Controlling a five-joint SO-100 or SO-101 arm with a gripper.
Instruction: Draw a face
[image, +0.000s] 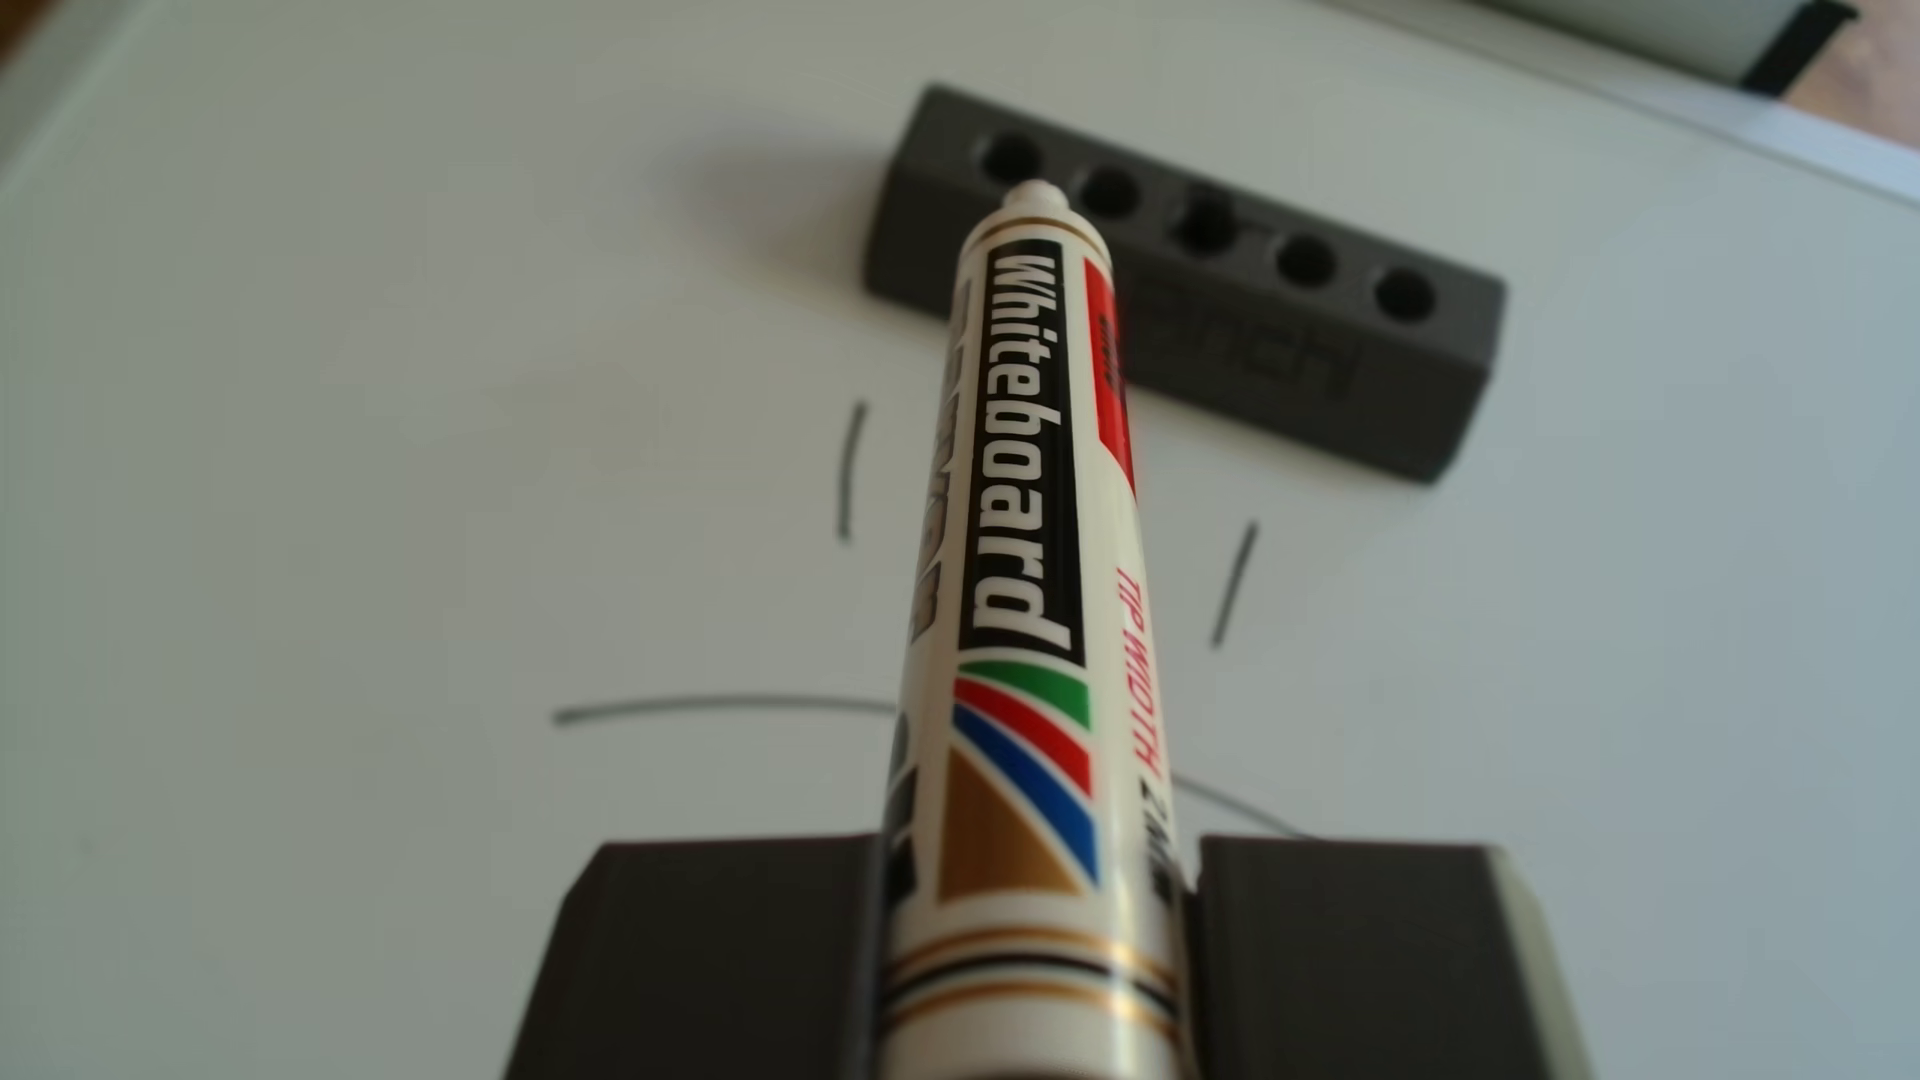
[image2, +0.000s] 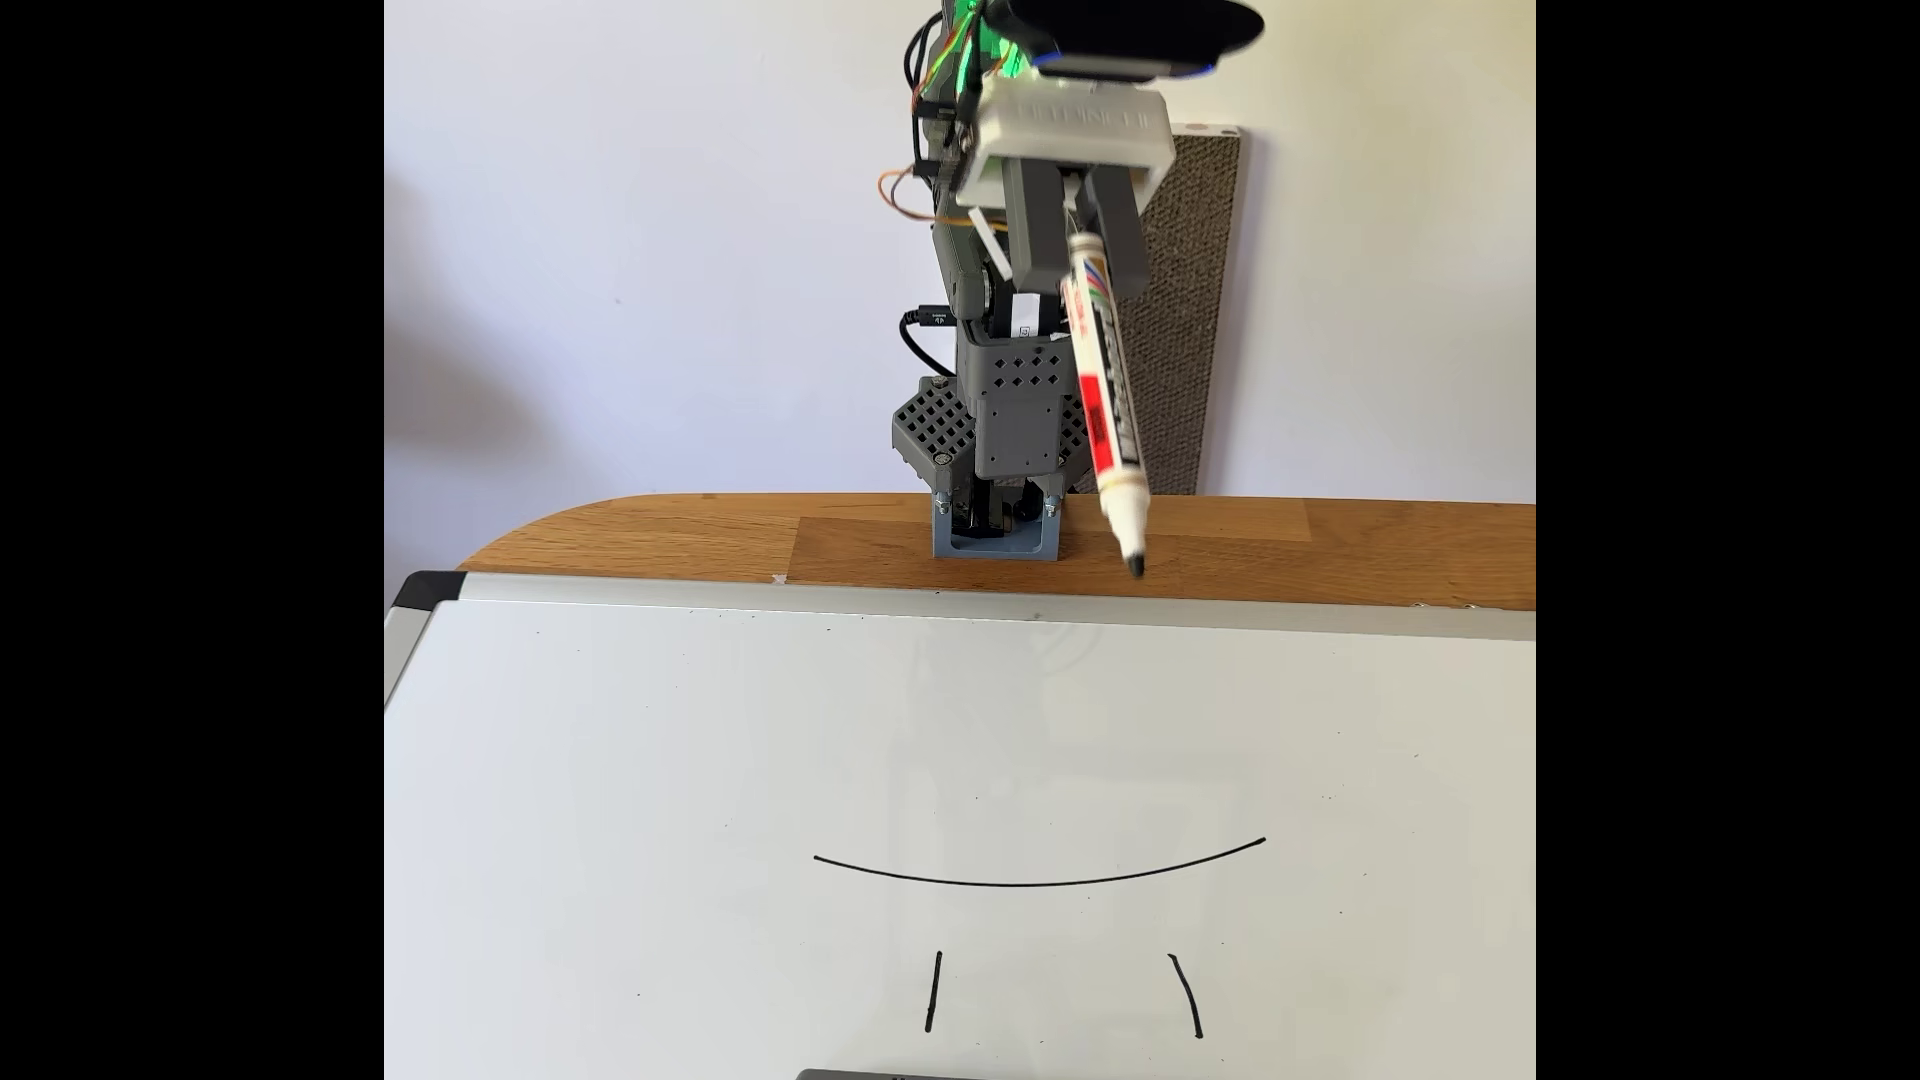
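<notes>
One curved line (image: 727, 706) passes behind the marker (image: 1029, 540).

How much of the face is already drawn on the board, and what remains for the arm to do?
Done: one long curved line for the mouth and two short strokes for eyes are on the whiteboard. In hand: the pincer grips the marker, its tip lifted off the board. Left: probably returning the marker to the gray holder; no outline is drawn.
</notes>
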